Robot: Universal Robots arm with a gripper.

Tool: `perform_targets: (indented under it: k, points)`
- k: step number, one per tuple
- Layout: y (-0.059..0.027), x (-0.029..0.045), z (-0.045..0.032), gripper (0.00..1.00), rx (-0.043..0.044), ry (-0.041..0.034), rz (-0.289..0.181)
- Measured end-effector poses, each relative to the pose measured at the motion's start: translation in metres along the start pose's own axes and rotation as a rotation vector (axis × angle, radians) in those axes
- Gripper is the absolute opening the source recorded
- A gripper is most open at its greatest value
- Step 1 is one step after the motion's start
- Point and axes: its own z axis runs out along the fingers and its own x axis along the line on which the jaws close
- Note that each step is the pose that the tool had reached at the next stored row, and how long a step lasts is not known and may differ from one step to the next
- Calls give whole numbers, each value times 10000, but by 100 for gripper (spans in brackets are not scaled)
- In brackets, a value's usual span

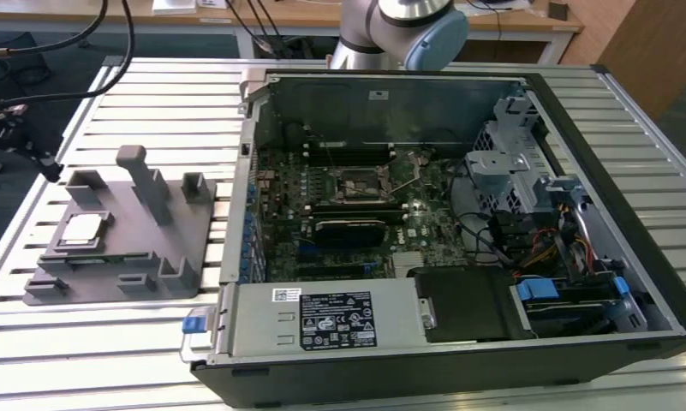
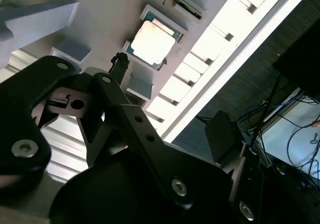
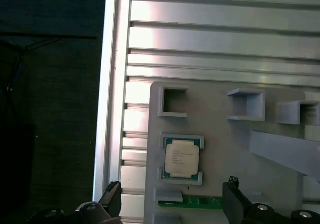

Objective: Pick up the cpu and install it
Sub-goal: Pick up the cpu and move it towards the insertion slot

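Closest to my cameras is the black two-fingered pincer. It is open, with its fingertips spread wide and holding nothing. In the second wrist view I see one slim black fingertip poking out past the dark linkage, clear of the chip.

Just beyond the fingers lies the cpu, a small flat square with a shiny silver-grey top. It rests flat in a square pocket of the grey moulded plastic fixture. A narrow green circuit strip sits in a slot right beside that pocket. The fixture stands on the slatted aluminium counter, near its edge.

In the exterior view the cpu shows on the fixture at that view's left. The open black computer case lies beside it on the counter. Inside it, the black-framed square socket sits mid-way on the green motherboard. Farthest off, the silver and pale blue arm rises behind the case.
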Motion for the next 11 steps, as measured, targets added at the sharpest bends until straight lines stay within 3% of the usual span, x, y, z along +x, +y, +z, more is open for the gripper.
perform_targets:
  k: [11]
  points:
    - [-6,-22,130,88,48,-5,0]
